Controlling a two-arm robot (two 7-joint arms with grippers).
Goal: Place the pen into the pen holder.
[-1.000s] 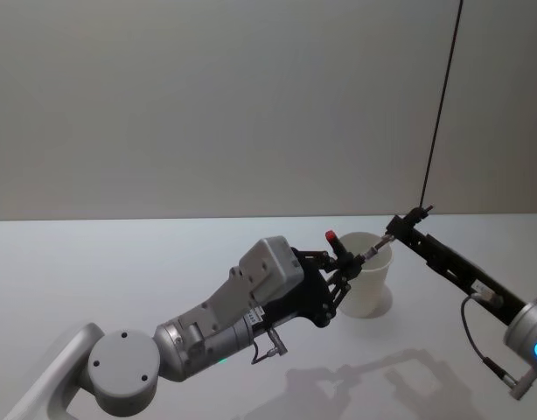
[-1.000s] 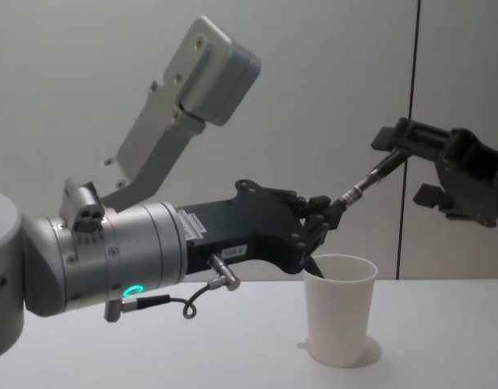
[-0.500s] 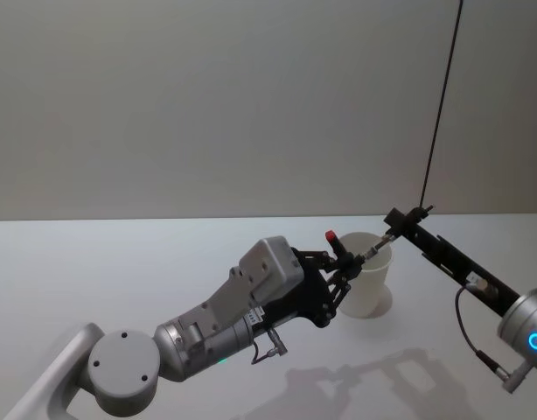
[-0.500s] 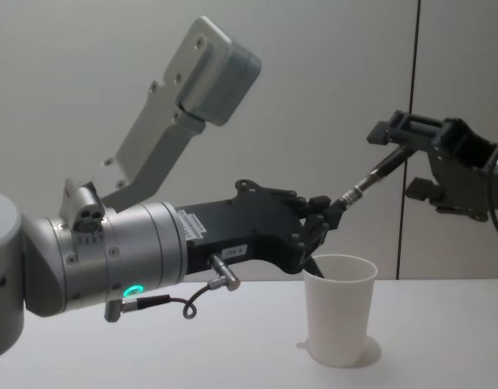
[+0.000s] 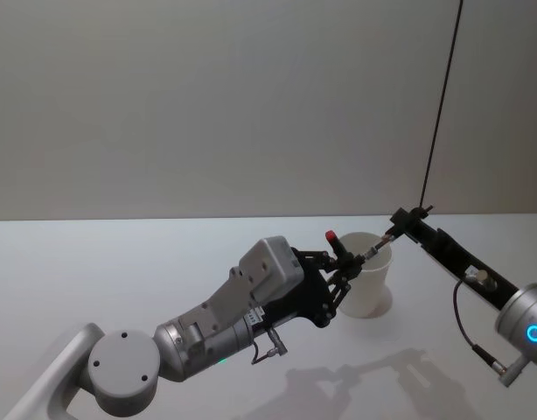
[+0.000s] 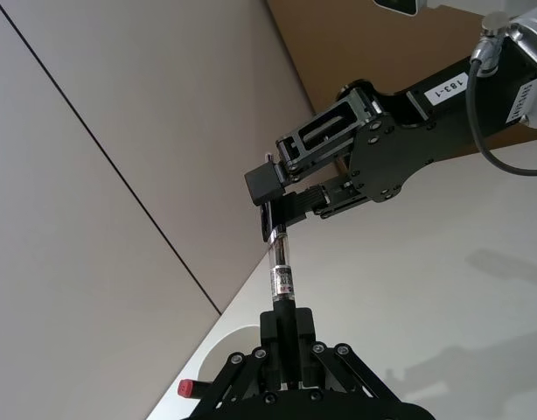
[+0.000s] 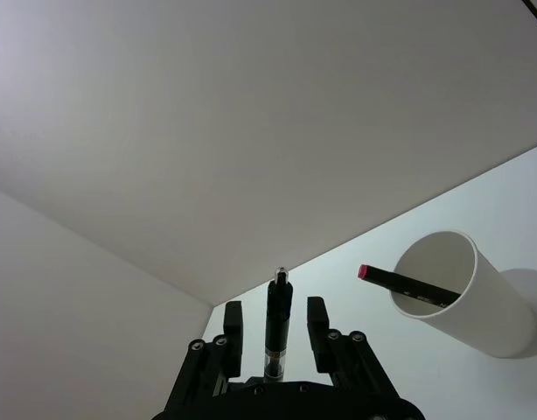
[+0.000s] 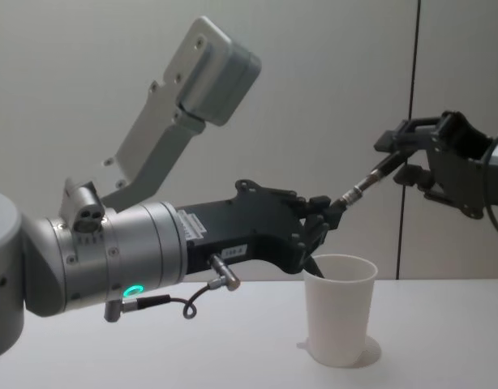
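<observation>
Two pens: the pen (image 8: 362, 185) slants in the air above the pen holder (image 8: 338, 320); a red-capped pen (image 7: 408, 286) already leans inside the cup.
Left gripper (image 8: 326, 212): my fingers (image 6: 296, 331) are clenched on the pen's lower end, just above the cup's rim.
Right gripper (image 8: 401, 154): at the pen's upper end; my fingers (image 7: 317, 317) stand released, with a gap to the barrel on each side.
Change, right: since half a second ago my right gripper has stayed nearly in place, its fingers drawing closer together around the pen.
Change, left: left arm and pen have not moved.
Pen holder: upright on the counter (image 5: 120, 271), same spot as before.
</observation>
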